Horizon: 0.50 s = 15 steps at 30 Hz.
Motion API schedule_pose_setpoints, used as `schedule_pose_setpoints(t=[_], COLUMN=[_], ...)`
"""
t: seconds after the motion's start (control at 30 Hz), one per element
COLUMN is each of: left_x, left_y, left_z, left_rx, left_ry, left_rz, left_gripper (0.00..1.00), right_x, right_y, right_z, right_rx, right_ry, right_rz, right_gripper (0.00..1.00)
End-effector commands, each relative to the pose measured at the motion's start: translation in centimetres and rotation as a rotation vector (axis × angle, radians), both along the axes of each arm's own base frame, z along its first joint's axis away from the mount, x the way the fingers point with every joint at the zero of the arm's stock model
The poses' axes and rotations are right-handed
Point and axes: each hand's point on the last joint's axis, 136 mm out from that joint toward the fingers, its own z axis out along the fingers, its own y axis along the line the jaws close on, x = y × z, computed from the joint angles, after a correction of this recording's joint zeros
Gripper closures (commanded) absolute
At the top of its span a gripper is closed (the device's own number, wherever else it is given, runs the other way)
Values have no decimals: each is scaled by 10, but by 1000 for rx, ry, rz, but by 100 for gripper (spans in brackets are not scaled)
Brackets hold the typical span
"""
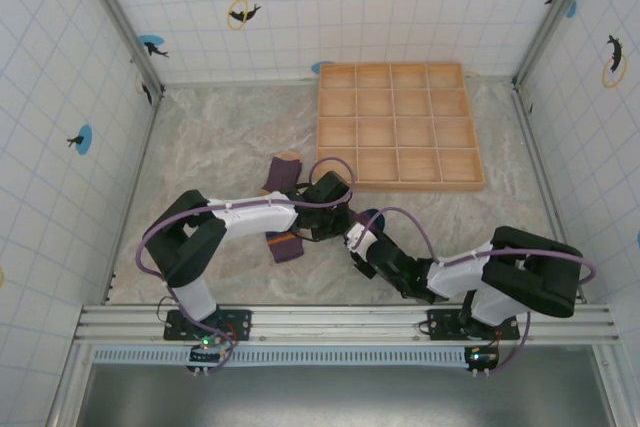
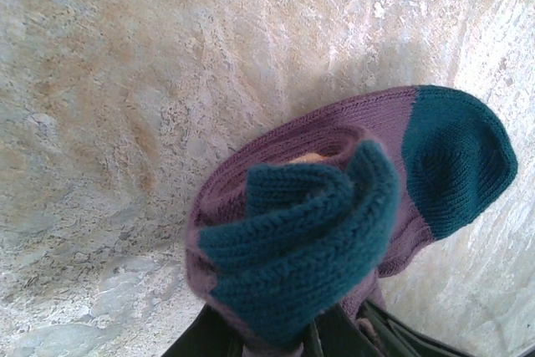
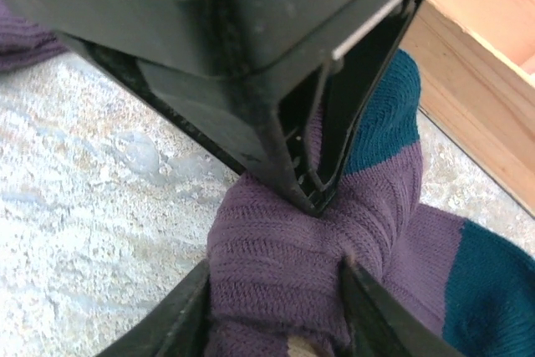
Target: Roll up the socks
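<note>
A purple sock (image 2: 276,148) with teal cuff and toe is partly rolled into a bundle on the marble tabletop. My left gripper (image 2: 311,336) is shut on the near end of the roll, with fabric pinched between its dark fingers. In the right wrist view the same sock (image 3: 276,244) bulges between the fingers of my right gripper (image 3: 276,307), which press on both its sides. The left gripper (image 3: 313,194) pokes into that bundle from above. From above, the left gripper (image 1: 340,219) and right gripper (image 1: 358,239) meet at the sock (image 1: 371,215).
A second purple sock with a tan end (image 1: 283,172) lies behind the left arm, and the flat end of a purple sock with an orange stripe lies in front of it. A wooden compartment tray (image 1: 400,183) stands at the back right, its edge (image 3: 476,89) close to the held sock.
</note>
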Motion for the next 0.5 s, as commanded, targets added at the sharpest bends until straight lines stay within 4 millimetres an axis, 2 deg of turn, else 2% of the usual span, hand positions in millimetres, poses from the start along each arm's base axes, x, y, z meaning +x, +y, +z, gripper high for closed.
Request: schedule_pose_setpoints(t=[0.0, 0.03, 0.07, 0.13, 0.17, 0.3, 0.47], left_x=[-8, -7, -6, -8, -8, -3, 3], left_y=[7, 6, 4, 8, 8, 8, 6], left_z=[1, 4, 6, 4, 6, 17, 29], left_rx=[15, 4, -7, -12, -20, -53, -81], left_ry=[24, 20, 17, 18, 15, -29, -92], left_rz=[-13, -14, -11, -8, -4, 4, -1], left_gripper=[100, 100, 95, 79, 68, 42, 30], right_x=[3, 2, 1, -1, -1, -6, -10], right_y=[-4, -5, -6, -7, -7, -9, -17], right_z=[-5, -7, -9, -12, -12, -18, -21], right_rx=[17, 22, 34, 71, 94, 184, 320], right_ry=[18, 32, 51, 101, 127, 253, 405], right_rz=[-45, -50, -51, -52, -54, -51, -79], right_gripper=[68, 73, 77, 85, 89, 100, 100])
